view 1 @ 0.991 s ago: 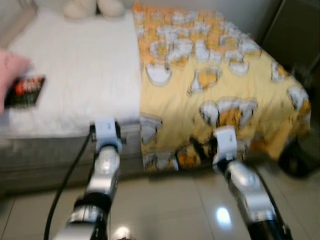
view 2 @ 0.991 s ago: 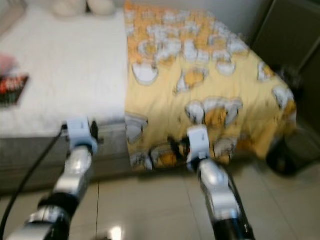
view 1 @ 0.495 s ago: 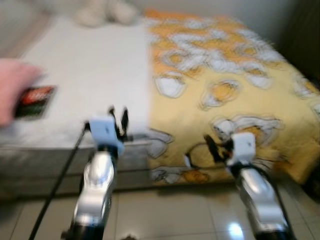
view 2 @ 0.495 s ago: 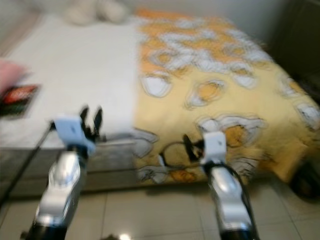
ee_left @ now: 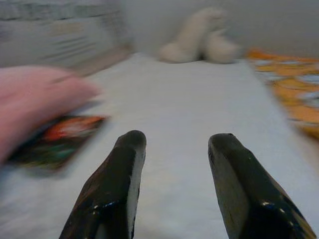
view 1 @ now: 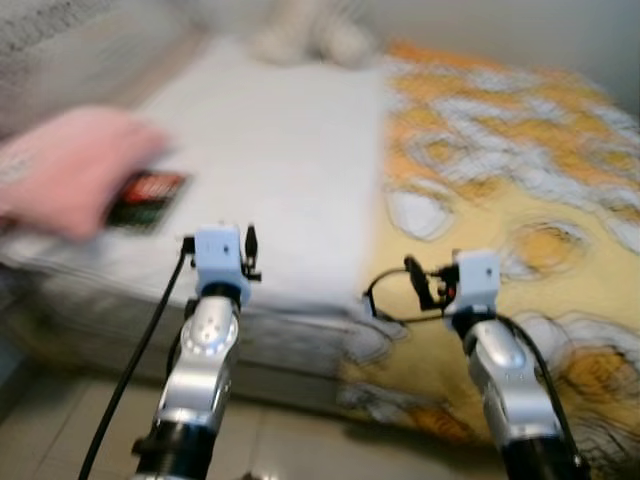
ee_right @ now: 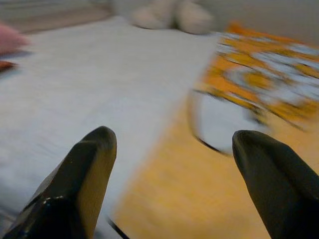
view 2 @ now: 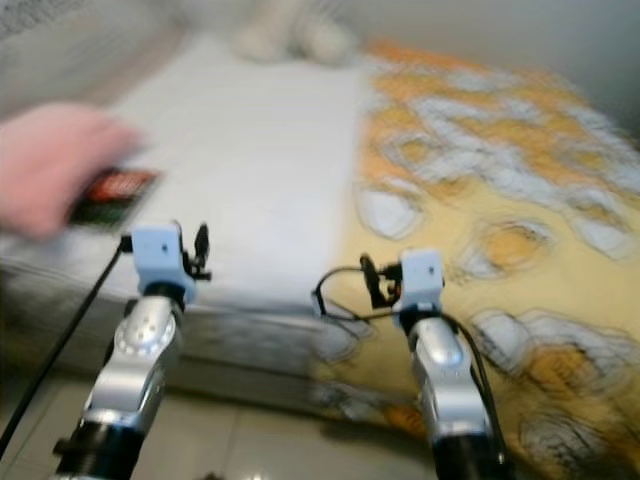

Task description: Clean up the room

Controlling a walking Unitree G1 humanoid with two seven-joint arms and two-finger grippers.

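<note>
A bed with a white sheet (view 1: 290, 150) lies ahead of me, its right half covered by a yellow patterned blanket (view 1: 520, 180). A dark red and black packet (view 1: 145, 198) lies on the sheet at the left, partly under a blurred pink soft shape (view 1: 70, 170). My left gripper (ee_left: 177, 142) is open and empty over the sheet near the bed's edge, to the right of the packet (ee_left: 57, 139). Over the blanket's edge, my right gripper (ee_right: 177, 139) is open and empty too.
A pale plush toy (view 1: 310, 40) rests at the head of the bed. Grey bedding or a wall (view 1: 60, 40) rises at the far left. Tiled floor (view 1: 300, 450) runs along the bed's grey base. The views are blurred.
The whole picture has shifted: the camera has turned left and come closer to the bed. Both arms now reach higher, up to the mattress edge.
</note>
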